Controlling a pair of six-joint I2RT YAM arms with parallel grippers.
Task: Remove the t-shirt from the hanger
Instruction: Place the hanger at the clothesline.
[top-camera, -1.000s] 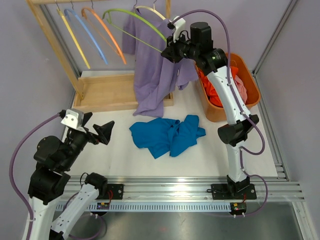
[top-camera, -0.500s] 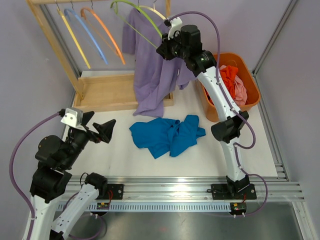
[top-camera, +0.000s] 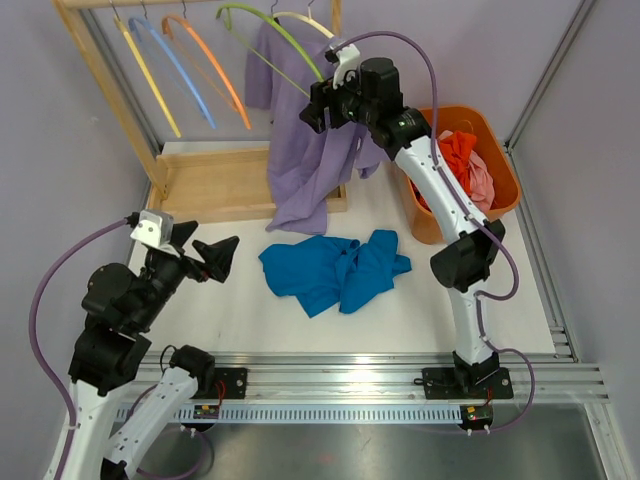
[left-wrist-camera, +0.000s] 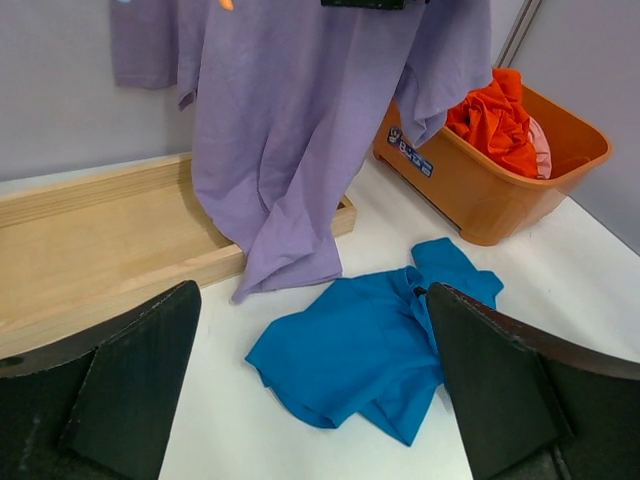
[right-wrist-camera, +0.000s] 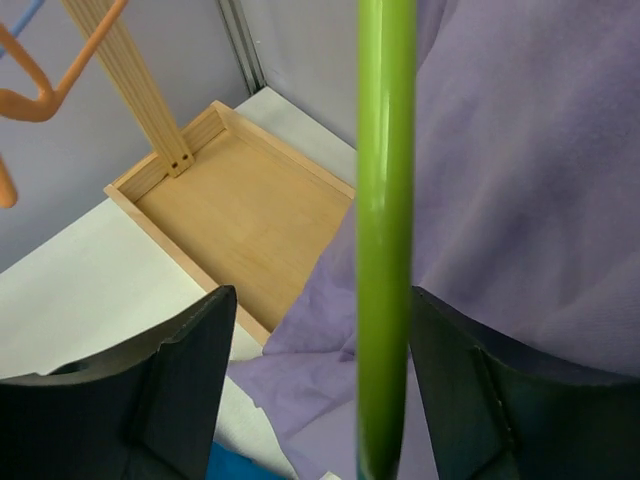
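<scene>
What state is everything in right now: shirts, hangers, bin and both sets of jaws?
Purple t-shirt: hanging on the cream hanger.
Green hanger: bare, between the right jaws, unclamped.
Blue t-shirt: crumpled on the table.
Orange bin: holds clothes.
Right gripper: jaws open.
Left gripper: jaws open, empty.

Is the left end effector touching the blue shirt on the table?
Apart. The top view shows bare white table between the open left end effector and the blue shirt.
</scene>
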